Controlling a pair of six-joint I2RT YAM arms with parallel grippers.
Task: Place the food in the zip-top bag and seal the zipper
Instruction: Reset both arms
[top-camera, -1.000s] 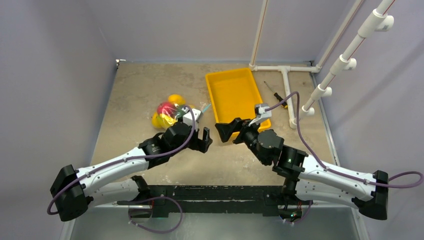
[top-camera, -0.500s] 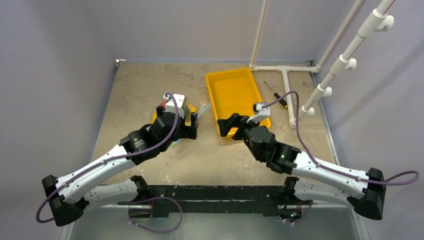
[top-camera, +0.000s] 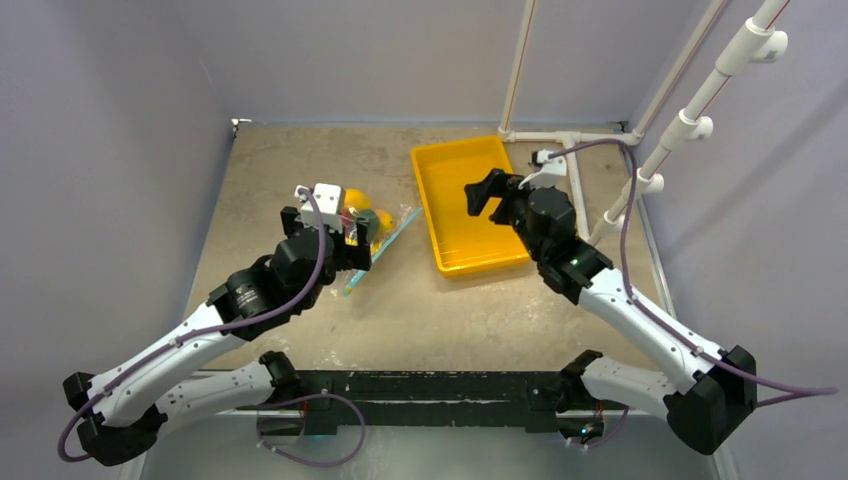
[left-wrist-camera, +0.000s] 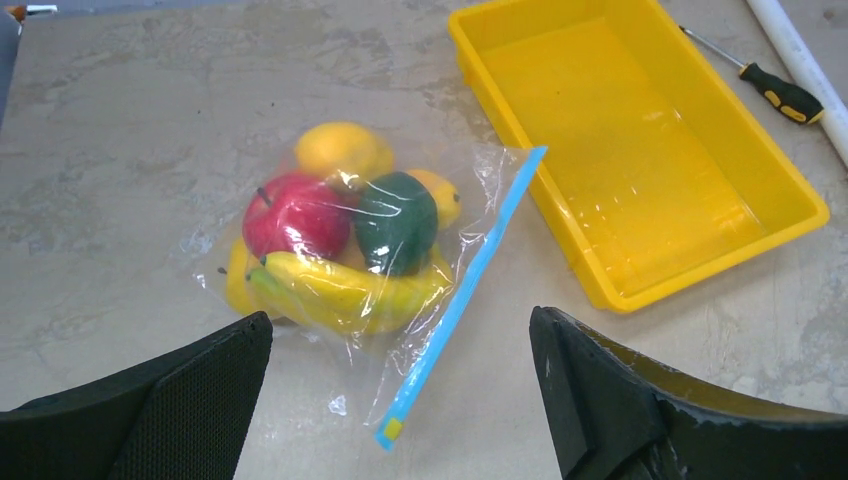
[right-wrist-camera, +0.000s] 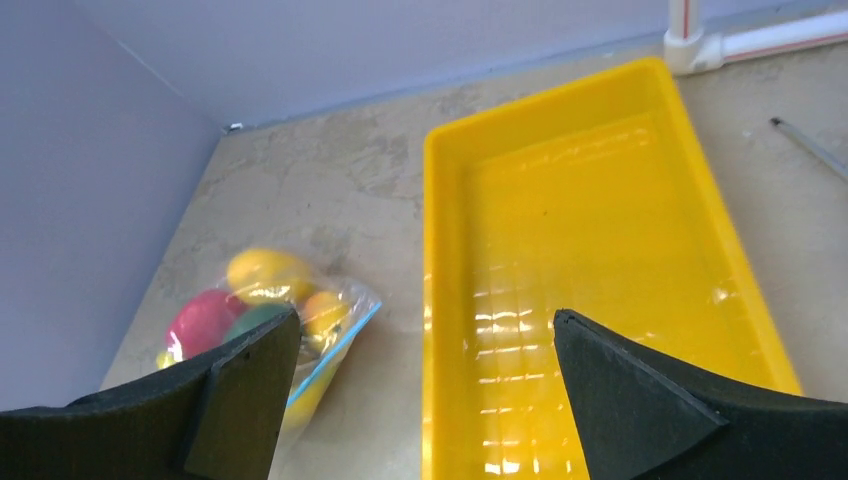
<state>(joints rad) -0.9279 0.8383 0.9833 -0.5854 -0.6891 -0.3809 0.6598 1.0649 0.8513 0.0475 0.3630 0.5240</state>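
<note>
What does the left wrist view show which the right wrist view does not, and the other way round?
Only the left wrist view: the black and orange handle of the screwdriver, and the thin teal-blue zipper strip along its whole length. Only the right wrist view: a broad stretch of the pale purple wall and the white pipe joint with its upright tube. Both: the empty yellow rectangular plastic tray and the clear floppy plastic bag, holding the red toy apple and dark green toy avocado.
</note>
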